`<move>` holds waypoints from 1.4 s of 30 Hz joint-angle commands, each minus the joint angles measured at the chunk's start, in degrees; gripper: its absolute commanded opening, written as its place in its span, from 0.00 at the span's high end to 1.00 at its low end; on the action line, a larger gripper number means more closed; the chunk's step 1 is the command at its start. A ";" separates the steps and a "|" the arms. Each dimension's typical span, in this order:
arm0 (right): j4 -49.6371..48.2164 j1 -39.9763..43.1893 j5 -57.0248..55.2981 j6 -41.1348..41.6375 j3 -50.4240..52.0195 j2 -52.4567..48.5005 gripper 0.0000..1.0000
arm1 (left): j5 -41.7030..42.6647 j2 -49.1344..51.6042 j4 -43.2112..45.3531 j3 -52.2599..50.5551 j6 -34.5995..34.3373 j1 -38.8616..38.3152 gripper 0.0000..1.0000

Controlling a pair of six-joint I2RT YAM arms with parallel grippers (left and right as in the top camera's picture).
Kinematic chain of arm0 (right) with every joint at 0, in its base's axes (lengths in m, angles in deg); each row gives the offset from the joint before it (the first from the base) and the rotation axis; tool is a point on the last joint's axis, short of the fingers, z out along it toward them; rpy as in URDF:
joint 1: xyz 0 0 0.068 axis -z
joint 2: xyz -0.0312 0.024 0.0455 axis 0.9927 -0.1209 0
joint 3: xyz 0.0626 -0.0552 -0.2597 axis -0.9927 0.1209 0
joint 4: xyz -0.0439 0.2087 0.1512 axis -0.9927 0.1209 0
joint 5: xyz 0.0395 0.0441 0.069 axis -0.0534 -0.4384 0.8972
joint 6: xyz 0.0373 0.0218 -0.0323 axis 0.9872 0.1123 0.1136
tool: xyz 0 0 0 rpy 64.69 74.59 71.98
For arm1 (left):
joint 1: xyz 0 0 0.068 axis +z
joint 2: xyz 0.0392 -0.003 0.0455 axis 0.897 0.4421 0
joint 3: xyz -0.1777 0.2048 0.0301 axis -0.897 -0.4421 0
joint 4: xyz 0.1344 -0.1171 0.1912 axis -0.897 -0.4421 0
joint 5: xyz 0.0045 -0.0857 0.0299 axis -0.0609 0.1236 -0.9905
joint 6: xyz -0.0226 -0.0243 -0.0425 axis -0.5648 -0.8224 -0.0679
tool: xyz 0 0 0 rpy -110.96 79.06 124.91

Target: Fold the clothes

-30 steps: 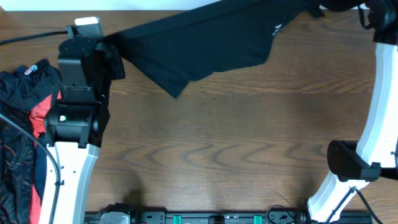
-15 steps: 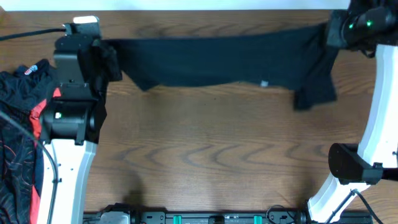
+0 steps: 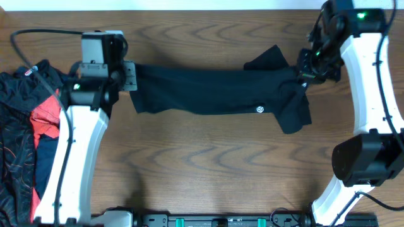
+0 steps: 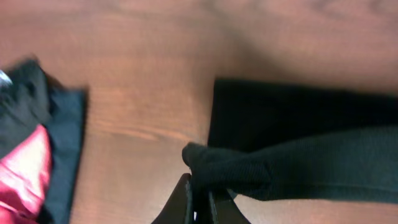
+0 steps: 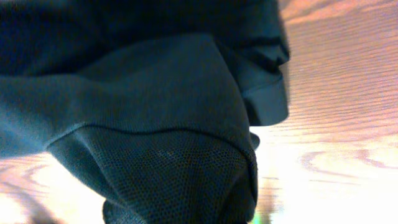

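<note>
**Clerk:** Item one, location?

**Keeper:** Black shirt (image 3: 208,99), soft knit. It hangs in a long band parallel to the far edge of the bench (image 3: 208,170), running from near the left side almost to the right. A small white logo (image 3: 259,110) faces up near its right end.

**Clerk:** Held by?

**Keeper:** Left end effector (image 4: 200,186), fingers together, clamped on a bunched corner of the shirt's left end. Right end effector (image 3: 303,69), at the shirt's right end. Cloth covers its fingers in the wrist view, but they read as closed, and I judge them pinched on the fabric there.

**Clerk:** Reason for that hold?

**Keeper:** Probably to spread it. With one grip at each end the body is drawn out fairly flat between them, ready for a fold line. The right end is untidy: one flap (image 3: 268,58) pokes toward the far edge and a sleeve-like part (image 3: 297,116) sags toward the near edge. Likely both need smoothing first.

**Clerk:** Item two?

**Keeper:** Pile of garments (image 3: 19,145), black-patterned, red and navy, heaped at the left edge of the bench beside the left arm. It lies apart from the shirt, presumably waiting its turn.

**Clerk:** Progress?

**Keeper:** Early, by my reading. The shirt is still being laid out and no fold is made yet.
</note>
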 commanded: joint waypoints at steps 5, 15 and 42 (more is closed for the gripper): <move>-4.26 -0.42 0.55 2.38 10.82 0.57 0.99 | 4.07 7.45 -0.76 0.96 -2.51 0.35 0.94; -9.94 0.46 -0.42 2.34 13.09 0.57 0.54 | 4.22 8.33 0.46 0.96 -2.47 0.35 0.94; -11.78 -12.28 0.48 -1.55 13.07 -9.94 0.44 | 4.22 8.33 0.70 0.96 -2.23 0.35 0.94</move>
